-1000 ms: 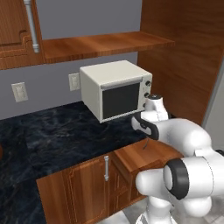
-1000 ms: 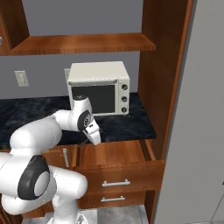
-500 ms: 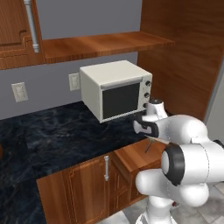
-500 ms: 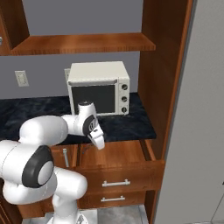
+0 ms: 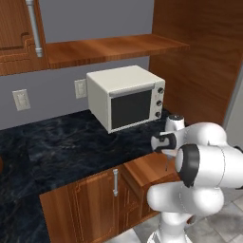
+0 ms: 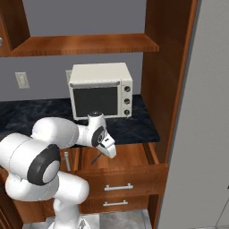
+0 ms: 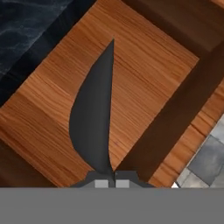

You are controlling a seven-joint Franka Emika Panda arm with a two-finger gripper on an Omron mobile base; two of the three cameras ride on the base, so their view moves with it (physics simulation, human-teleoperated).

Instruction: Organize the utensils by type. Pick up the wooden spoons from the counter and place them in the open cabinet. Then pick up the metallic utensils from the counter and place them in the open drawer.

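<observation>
My gripper (image 6: 108,152) is shut on a dark metallic utensil (image 6: 96,159) and hangs over the open drawer (image 6: 129,157). In the hand view the utensil (image 7: 97,113) is a dark curved blade that runs from my gripper (image 7: 112,176) out over the drawer's bare wooden bottom (image 7: 153,83). From the left, my gripper (image 5: 165,146) sits over the drawer (image 5: 144,170), with the utensil (image 5: 167,163) pointing down as a thin dark line. The open cabinet's shelf (image 5: 109,49) runs above the counter. The wooden spoons are out of view.
A white toaster oven (image 5: 126,97) stands on the dark marble counter (image 5: 61,147) just behind the drawer. A tall wooden panel (image 6: 166,67) rises right beside the drawer. Shut drawers with metal handles (image 6: 118,188) lie below it.
My gripper has moved right and down with the utensil, from above the counter's edge to over the open drawer. It has stayed shut.
</observation>
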